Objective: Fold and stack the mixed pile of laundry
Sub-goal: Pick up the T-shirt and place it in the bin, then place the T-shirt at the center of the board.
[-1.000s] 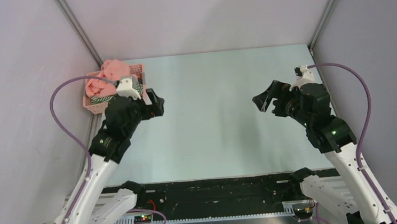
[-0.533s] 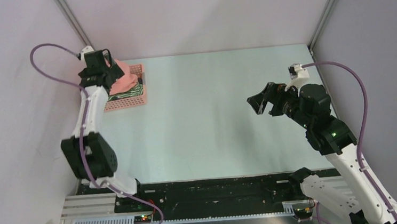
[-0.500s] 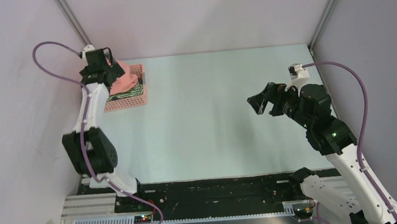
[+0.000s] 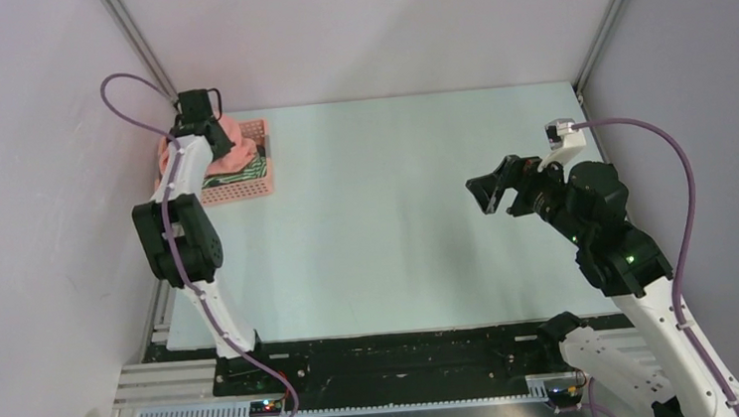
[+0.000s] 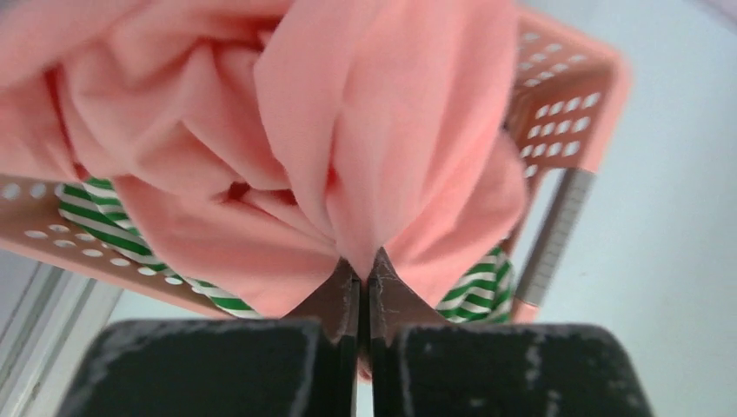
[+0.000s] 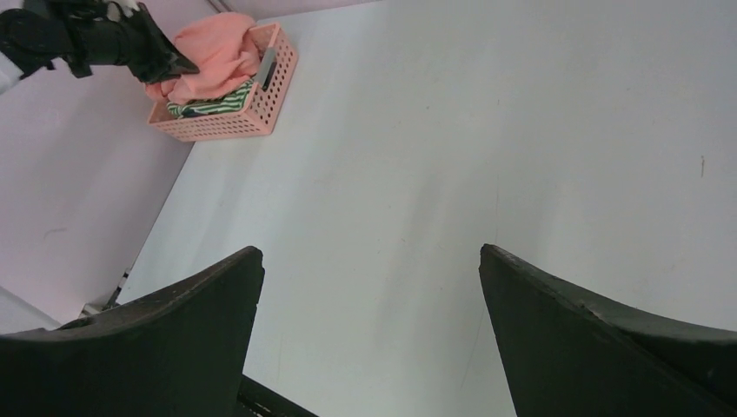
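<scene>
Left wrist view: the salmon-pink shirt (image 5: 261, 130) sits bunched on top of the green-and-white striped garment (image 5: 96, 217), both inside the pink basket (image 5: 565, 95) at the far left corner of the surface (image 4: 424, 194). The left claw (image 5: 365, 274) is clenched on a fold of the shirt, its tips pinching only a thin ridge of cloth. That shallow bite could slip on lifting, or the shirt may drag the striped piece (or tip the light basket) along. The right claw (image 6: 369, 256) hangs spread wide and empty, well apart over the surface's right side.
</scene>
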`<state>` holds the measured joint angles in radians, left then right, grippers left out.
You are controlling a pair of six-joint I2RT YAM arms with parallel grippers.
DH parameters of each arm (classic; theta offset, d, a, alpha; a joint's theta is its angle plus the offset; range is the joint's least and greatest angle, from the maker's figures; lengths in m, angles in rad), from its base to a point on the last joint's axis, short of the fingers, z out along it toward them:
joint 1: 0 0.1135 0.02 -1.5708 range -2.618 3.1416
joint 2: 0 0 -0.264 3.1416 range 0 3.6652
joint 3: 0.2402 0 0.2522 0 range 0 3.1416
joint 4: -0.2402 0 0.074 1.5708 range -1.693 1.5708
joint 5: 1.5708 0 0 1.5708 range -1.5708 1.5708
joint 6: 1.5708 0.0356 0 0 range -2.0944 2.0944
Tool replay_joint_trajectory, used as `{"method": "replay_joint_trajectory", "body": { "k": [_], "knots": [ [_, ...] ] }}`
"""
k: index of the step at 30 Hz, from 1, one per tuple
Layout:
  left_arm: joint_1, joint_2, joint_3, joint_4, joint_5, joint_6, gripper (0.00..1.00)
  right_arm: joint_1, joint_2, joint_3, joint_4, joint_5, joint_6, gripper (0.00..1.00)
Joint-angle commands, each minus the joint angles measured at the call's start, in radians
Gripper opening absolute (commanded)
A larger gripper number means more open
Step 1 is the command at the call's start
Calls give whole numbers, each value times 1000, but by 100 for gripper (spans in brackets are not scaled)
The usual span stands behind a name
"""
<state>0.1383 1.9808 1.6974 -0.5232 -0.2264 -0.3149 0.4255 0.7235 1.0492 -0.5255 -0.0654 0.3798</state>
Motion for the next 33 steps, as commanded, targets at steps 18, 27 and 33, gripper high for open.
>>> {"method": "replay_joint_trajectory", "body": {
  "k": [18,27,33],
  "knots": [
    [-497,-634,144,76,606,-106,0,2,-20,19,-29,64,38,97],
    [-574,-707,-644,178,442,-214,39,0,-18,-96,-142,128,112,94],
    [-610,-779,-836,177,336,-222,66,-4,17,-266,-147,126,269,85]
  ]
}}
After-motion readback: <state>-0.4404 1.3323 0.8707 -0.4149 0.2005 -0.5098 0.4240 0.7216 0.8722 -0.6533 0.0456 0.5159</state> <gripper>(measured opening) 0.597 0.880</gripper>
